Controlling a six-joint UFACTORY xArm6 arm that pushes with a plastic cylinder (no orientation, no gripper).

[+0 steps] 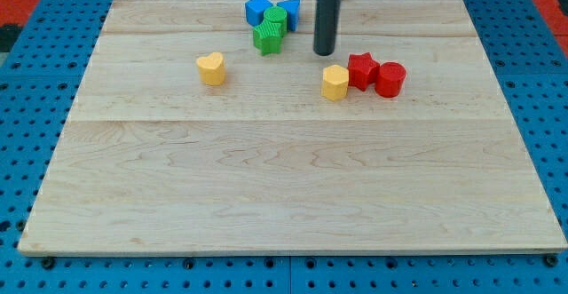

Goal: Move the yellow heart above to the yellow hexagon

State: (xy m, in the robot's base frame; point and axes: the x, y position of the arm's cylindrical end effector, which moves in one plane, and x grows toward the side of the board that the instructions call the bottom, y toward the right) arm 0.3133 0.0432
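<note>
Up near the view's top on the wooden desk [293,178], my tip [325,52] sits just above the yellow hexagon [335,83], close to it but apart, with the green blocks [270,30] and 2 blue blocks [259,10] clustered to its left. There's no hand on this rod, so nothing is spread or pinched, and the yellow heart [211,67] sits alone, well off to the view's left of the hexagon! The red star [360,69] touches the hexagon's right side, and the red cylinder [390,79] presses against the star.
</note>
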